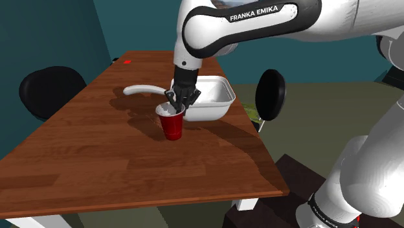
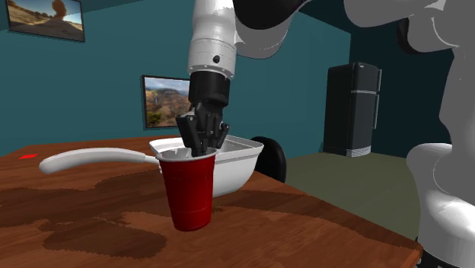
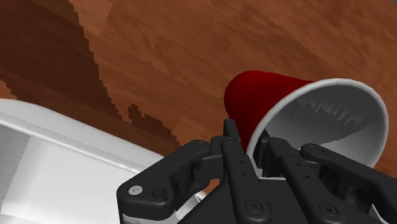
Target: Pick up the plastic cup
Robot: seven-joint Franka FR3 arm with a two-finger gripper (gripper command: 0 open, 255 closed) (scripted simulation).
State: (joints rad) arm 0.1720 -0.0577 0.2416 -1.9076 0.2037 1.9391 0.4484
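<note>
A red plastic cup (image 1: 172,127) with a white inside stands near the middle of the wooden table (image 1: 97,162), just in front of a white basin. My black gripper (image 1: 177,105) comes down from above and is shut on the cup's rim. In the wrist view one finger lies inside the cup (image 3: 264,95) and the other outside, with the gripper (image 3: 257,149) pinching the wall between them. In the second exterior view the cup (image 2: 188,190) leans slightly under the gripper (image 2: 200,145). I cannot tell whether its base still touches the table.
A white rectangular basin (image 1: 217,98) sits right behind the cup, and a long white spoon-like piece (image 1: 139,90) lies beside it. Black chairs (image 1: 48,91) (image 1: 270,94) stand at both long sides. A small red mark (image 1: 127,62) is at the far end.
</note>
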